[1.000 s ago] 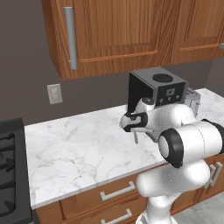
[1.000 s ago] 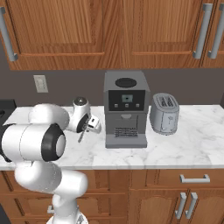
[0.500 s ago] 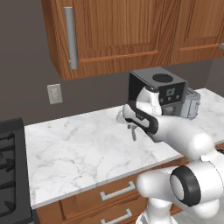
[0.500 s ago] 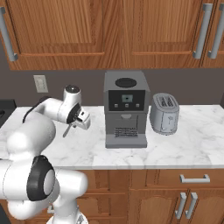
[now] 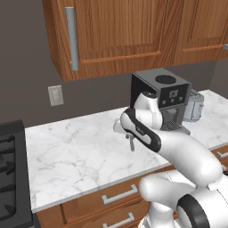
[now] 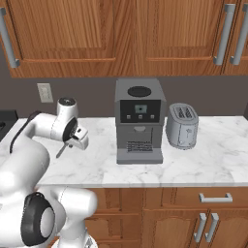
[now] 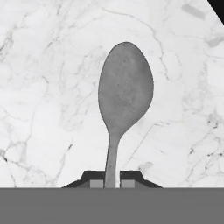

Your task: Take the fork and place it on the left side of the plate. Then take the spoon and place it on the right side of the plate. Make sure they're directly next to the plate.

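My gripper (image 7: 111,183) is shut on the handle of the grey spoon (image 7: 124,96), whose bowl points away from the hand over bare marble. From the left base camera the spoon (image 5: 131,143) hangs down below the gripper (image 5: 129,136), above the counter. The right base camera shows the same spoon (image 6: 61,150) slanting down from the gripper (image 6: 69,144), left of the coffee machine. The fork and the plate are out of view.
A dark grey coffee machine (image 6: 139,121) and a silver toaster (image 6: 182,125) stand on the white marble counter (image 6: 213,155). A black stove (image 5: 10,178) borders the counter on the left. Wooden cabinets (image 5: 111,31) hang overhead.
The arm has swung left along the counter with the spoon in its grip, away from the coffee machine. The gripper stays shut.
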